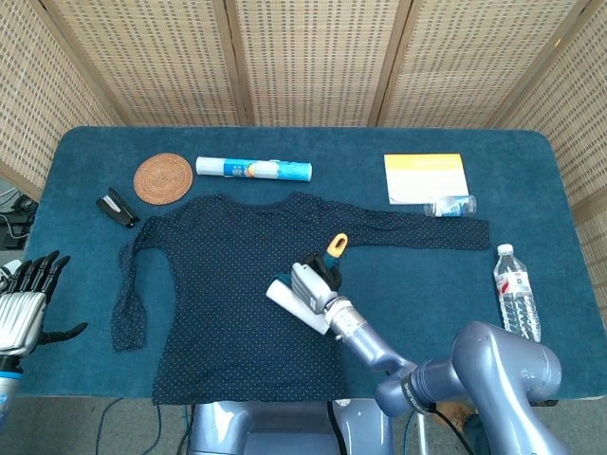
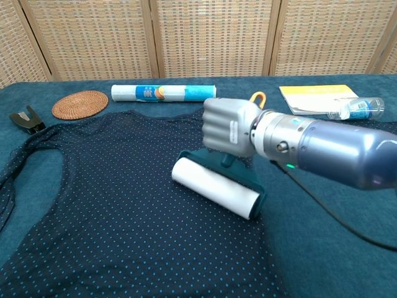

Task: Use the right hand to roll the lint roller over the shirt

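One lint roller (image 2: 216,187), white drum in a teal frame, is gripped on one dotted navy shirt (image 2: 105,205) by the fisted right hand (image 2: 231,126); the left hand (image 1: 27,303) is seen spread, empty.

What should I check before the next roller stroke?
1. Grip: right hand is closed around the roller handle. Ok.
2. Contact: the white drum appears to lie on the shirt, but pressure is not visible. Cannot tell.
3. Fabric: the shirt lies spread on the table, with no bunching seen beside the drum. Ok.
4. Path: only dotted fabric lies near the drum; the coaster and tube sit beyond the collar. Ok.
5. Left hand: off the table's left edge, holding nothing, so the shirt is not pinned. Not ok if the fabric drags.
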`<act>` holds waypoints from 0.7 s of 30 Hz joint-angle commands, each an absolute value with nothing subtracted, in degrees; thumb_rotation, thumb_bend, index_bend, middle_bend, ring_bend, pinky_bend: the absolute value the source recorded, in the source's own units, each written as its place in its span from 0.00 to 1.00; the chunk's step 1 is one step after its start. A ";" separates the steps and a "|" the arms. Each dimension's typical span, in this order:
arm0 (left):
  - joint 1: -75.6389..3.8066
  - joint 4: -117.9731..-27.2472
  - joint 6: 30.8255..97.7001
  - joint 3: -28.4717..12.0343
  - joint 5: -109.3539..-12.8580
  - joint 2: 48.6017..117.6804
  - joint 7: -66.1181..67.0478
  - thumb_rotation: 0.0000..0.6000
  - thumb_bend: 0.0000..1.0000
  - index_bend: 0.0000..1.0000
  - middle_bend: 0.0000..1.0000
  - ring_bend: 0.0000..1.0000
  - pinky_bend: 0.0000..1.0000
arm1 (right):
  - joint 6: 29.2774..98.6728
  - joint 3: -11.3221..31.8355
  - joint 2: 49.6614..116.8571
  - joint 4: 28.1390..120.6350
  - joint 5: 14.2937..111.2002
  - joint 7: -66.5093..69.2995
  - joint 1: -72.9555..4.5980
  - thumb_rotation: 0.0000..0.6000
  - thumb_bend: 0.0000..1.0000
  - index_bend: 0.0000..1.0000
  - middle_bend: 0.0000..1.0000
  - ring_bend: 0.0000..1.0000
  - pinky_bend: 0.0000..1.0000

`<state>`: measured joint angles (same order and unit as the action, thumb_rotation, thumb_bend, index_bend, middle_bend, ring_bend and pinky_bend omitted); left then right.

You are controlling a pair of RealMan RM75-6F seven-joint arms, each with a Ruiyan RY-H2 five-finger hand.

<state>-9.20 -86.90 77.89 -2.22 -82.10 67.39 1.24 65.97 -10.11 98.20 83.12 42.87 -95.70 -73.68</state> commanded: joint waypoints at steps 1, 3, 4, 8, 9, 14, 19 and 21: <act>-9.21 -86.97 77.86 -2.15 -82.17 67.43 1.37 1.00 0.00 0.00 0.00 0.00 0.00 | 65.22 -10.18 97.28 79.92 43.43 -93.96 -72.01 1.00 0.74 0.72 1.00 1.00 1.00; -9.22 -87.09 77.88 -2.11 -82.25 67.43 1.52 1.00 0.00 0.00 0.00 0.00 0.00 | 65.02 -9.83 97.06 78.93 43.46 -93.16 -71.25 1.00 0.74 0.72 1.00 1.00 1.00; -9.21 -87.12 77.91 -2.10 -82.27 67.43 1.56 1.00 0.00 0.00 0.00 0.00 0.00 | 64.94 -9.78 96.98 78.72 43.61 -92.94 -71.08 1.00 0.74 0.71 1.00 1.00 1.00; -9.21 -87.22 77.96 -2.01 -82.43 67.42 1.67 1.00 0.00 0.00 0.00 0.00 0.00 | 64.52 -9.45 96.35 78.64 44.49 -91.61 -70.13 1.00 0.63 0.57 1.00 1.00 1.00; -9.22 -87.26 77.94 -1.99 -82.47 67.42 1.68 1.00 0.00 0.00 0.00 0.00 0.00 | 64.47 -9.22 96.14 78.90 44.59 -91.22 -69.88 1.00 0.51 0.40 1.00 1.00 1.00; -9.16 -87.49 78.15 -1.81 -82.90 67.29 1.49 1.00 0.00 0.00 0.00 0.00 0.00 | 65.43 -7.98 95.36 80.39 44.73 -90.35 -68.84 1.00 0.02 0.00 1.00 1.00 1.00; -8.96 -87.90 78.69 -1.68 -83.46 66.87 0.72 1.00 0.00 0.00 0.00 0.00 0.00 | 68.46 -7.40 93.23 82.73 47.33 -87.98 -66.95 1.00 0.01 0.00 0.99 1.00 1.00; -8.73 -88.32 79.20 -1.57 -83.85 66.52 0.24 1.00 0.00 0.00 0.00 0.00 0.00 | 70.45 -7.52 91.32 84.71 48.28 -86.75 -65.49 1.00 0.01 0.00 0.99 1.00 1.00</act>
<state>-8.84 -88.15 79.00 -1.62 -83.69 66.66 0.40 68.84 -7.55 92.88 83.14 47.28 -87.98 -66.79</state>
